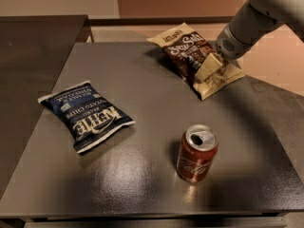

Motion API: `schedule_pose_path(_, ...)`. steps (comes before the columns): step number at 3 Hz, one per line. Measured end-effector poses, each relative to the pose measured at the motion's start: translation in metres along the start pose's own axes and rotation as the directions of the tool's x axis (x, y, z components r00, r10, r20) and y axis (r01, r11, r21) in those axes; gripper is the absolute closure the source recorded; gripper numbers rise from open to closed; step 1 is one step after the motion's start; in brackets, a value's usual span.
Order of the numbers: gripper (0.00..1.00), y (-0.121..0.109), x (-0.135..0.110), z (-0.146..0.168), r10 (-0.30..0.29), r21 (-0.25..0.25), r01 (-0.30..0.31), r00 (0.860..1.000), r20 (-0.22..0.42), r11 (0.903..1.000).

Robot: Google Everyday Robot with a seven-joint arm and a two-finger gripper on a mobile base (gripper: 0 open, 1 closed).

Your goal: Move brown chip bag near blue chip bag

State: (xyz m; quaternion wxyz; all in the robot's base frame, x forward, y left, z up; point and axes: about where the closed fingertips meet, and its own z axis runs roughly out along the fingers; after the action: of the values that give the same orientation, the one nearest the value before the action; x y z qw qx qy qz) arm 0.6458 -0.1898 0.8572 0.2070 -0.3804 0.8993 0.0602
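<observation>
Currently your gripper [208,68] sits low on the brown chip bag [184,51], pressed against its cream end at about 1 o'clock on the table [147,84]. Whether it is clenched on the foil or merely resting there, you cannot tell from this view. The arm [259,15] reaches in from 2 o'clock, which suits that placement: it meets the bag's nearest end without crossing anything else. The bag lies flat, its long axis running from 11 to 4 o'clock, so an end pinch is probably the best purchase a crinkly flat packet offers. Out from there, a red soda can [197,152] stands upright at 5 o'clock, well apart from the bag. The blue chip bag [86,114] lies flat at 9 o'clock, also well apart. Judging by that layout, your carry should run toward 9 o'clock, passing on the far side of the can so nothing tips it.
</observation>
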Motion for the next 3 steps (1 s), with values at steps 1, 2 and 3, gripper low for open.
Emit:
schedule_pose_path(1, 0.88, 0.016, -0.013, -0.007, -0.039, -0.035, 0.039, 0.999, 0.012, 0.9986)
schedule_pose_path(2, 1.0, 0.038, -0.033, -0.02, -0.092, -0.078, 0.095, 0.995, 0.044, 0.9924)
schedule_pose_path(3, 1.0, 0.063, -0.053, -0.03, -0.132, -0.137, 0.142, 0.988, 0.08, 0.9804)
